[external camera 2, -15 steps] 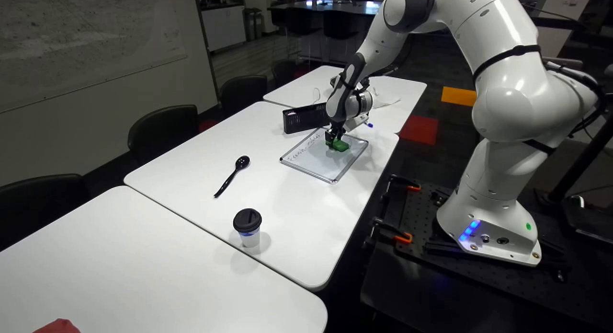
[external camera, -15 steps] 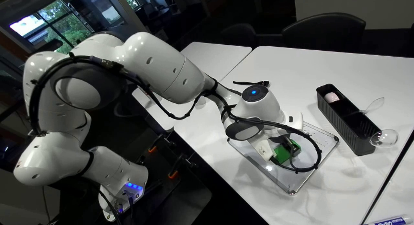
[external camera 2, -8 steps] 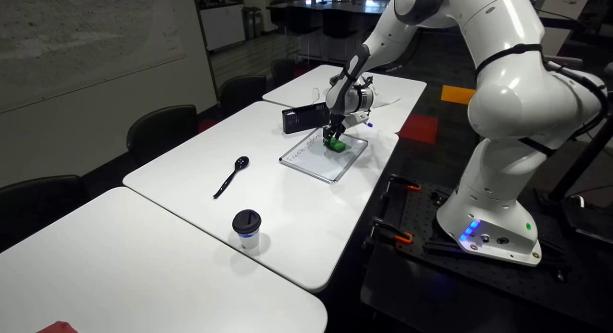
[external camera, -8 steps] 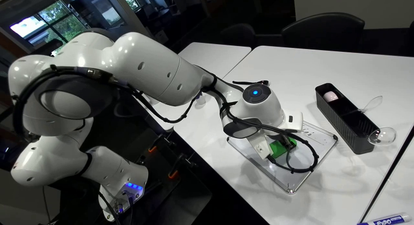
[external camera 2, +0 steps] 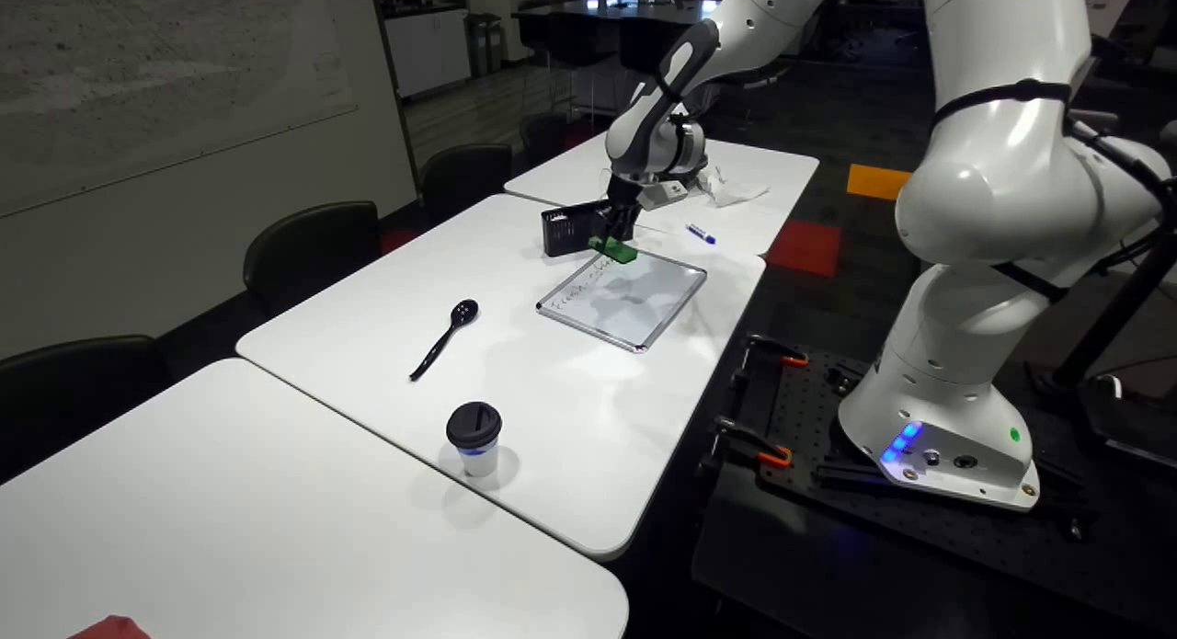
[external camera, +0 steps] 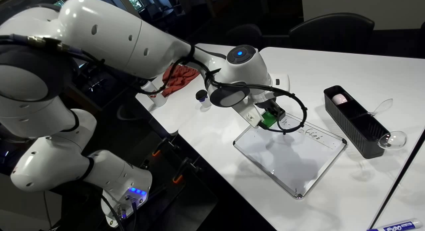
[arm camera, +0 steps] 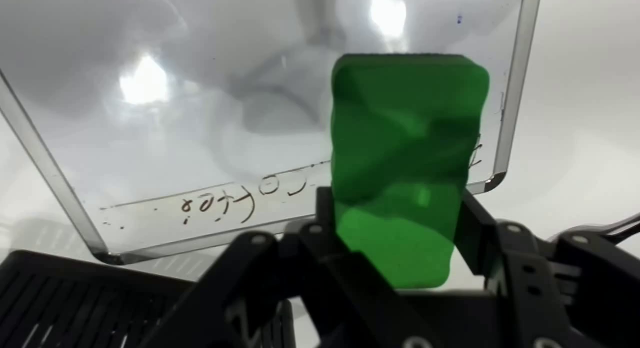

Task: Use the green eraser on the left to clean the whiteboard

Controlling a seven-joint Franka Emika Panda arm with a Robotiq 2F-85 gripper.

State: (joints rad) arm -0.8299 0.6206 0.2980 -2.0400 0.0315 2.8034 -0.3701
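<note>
The green eraser (arm camera: 405,137) is clamped between the black fingers of my gripper (arm camera: 396,208) in the wrist view. The eraser (external camera: 269,118) (external camera 2: 613,250) shows in both exterior views near the whiteboard edge that carries the writing. It looks raised above the board, with shadows falling on the surface below. The whiteboard (external camera: 282,164) lies flat on the table, silver-framed, and also shows in both the exterior view (external camera 2: 616,313) and the wrist view (arm camera: 220,122). Dark handwriting (arm camera: 220,204) runs along one long edge. The eraser hides part of that writing in the wrist view.
A black ribbed bin (external camera: 355,124) with a pink item (external camera: 339,99) stands close beside the written edge; a clear ladle (external camera: 393,140) leans out. A black spoon (external camera 2: 446,338), lidded cup (external camera 2: 476,437), blue marker (external camera 2: 701,233), red cloth (external camera: 181,78) and white bottle (external camera: 155,94) lie around.
My gripper with the eraser has risen off the middle of the whiteboard and moved toward its written edge, near a corner. More of the board and writing now shows. The eraser stays held.
</note>
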